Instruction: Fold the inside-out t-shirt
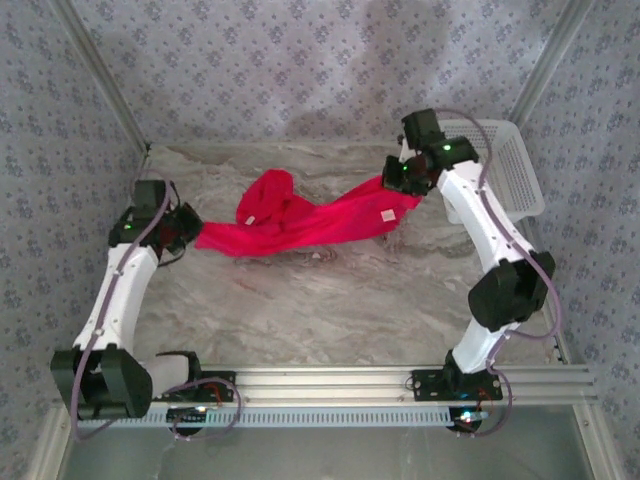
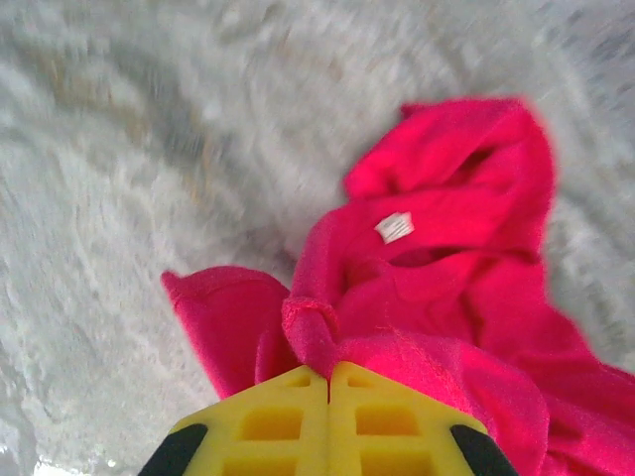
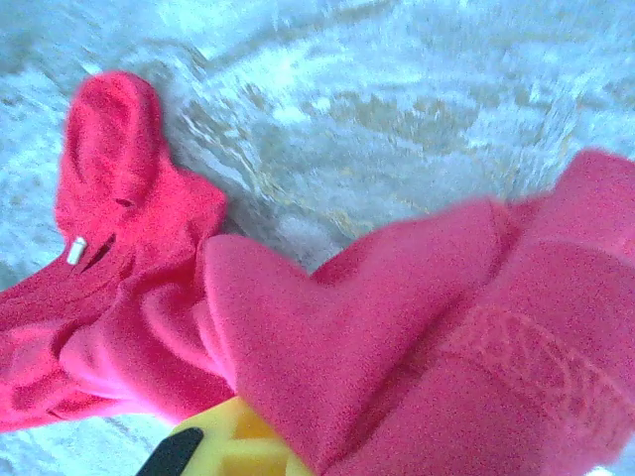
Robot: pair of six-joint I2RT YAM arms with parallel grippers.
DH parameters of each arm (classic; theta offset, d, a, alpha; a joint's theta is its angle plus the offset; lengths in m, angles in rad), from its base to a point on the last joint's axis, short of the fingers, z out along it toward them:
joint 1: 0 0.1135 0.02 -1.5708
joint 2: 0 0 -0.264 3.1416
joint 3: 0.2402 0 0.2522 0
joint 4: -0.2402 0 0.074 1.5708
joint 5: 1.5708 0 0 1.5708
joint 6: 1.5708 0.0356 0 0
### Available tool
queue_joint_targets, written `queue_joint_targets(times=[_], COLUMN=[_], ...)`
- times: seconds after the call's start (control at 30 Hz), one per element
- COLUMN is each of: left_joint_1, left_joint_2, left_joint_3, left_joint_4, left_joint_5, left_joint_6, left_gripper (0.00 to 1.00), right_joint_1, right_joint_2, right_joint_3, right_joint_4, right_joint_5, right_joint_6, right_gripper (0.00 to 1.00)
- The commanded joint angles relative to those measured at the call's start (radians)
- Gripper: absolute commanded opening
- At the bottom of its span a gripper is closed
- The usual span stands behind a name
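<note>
The inside-out t-shirt point(image 1: 310, 222), bright red, hangs bunched in a band stretched between my two grippers over the marble table point(image 1: 330, 300). My left gripper point(image 1: 190, 235) holds its left end. In the left wrist view the yellow fingers point(image 2: 298, 416) are pressed together, with a fold of red cloth point(image 2: 313, 332) pinched at their tips. My right gripper point(image 1: 397, 180) holds the right end, lifted off the table. In the right wrist view the cloth point(image 3: 397, 347) drapes over the jaws and hides all but one yellow finger point(image 3: 223, 446). A small white tag point(image 2: 394, 227) shows on the cloth.
A white slotted basket point(image 1: 510, 165) stands at the back right, just behind the right arm. Patterned walls point(image 1: 300, 60) close in the table at the back and sides. An aluminium rail point(image 1: 400, 380) with both arm bases runs along the near edge.
</note>
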Motion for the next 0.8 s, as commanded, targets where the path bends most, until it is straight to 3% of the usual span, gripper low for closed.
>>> queue_joint_targets(times=[0.0,0.27,0.5,0.57,0.63,0.77], left_joint_1=[0.025,0.053,0.055,0.059,0.065,0.068], left_joint_2=[-0.027,-0.021,0.056,0.118,0.191,0.284], left_joint_3=[0.132,0.397,0.229,0.178,0.141,0.1], left_joint_4=[-0.102,-0.177,-0.068,-0.036,-0.01,0.021], left_joint_5=[-0.013,0.015,0.045,0.055,0.069,0.112], left_joint_6=[0.057,0.098,0.091,0.086,0.077,0.065], left_gripper=[0.0,0.0,0.0,0.0,0.0,0.0], right_joint_1=[-0.023,-0.036,-0.051,-0.062,-0.078,-0.102], right_joint_2=[-0.005,-0.016,0.083,0.159,0.262,0.415], right_joint_3=[0.091,0.222,0.092,0.082,0.112,0.219], right_joint_4=[-0.135,-0.187,-0.068,-0.03,-0.014,-0.07], right_joint_5=[-0.004,-0.056,-0.096,-0.114,-0.107,-0.034], right_joint_6=[-0.023,0.006,0.031,0.04,0.044,0.001], right_gripper=[0.0,0.0,0.01,0.15,0.45,0.57])
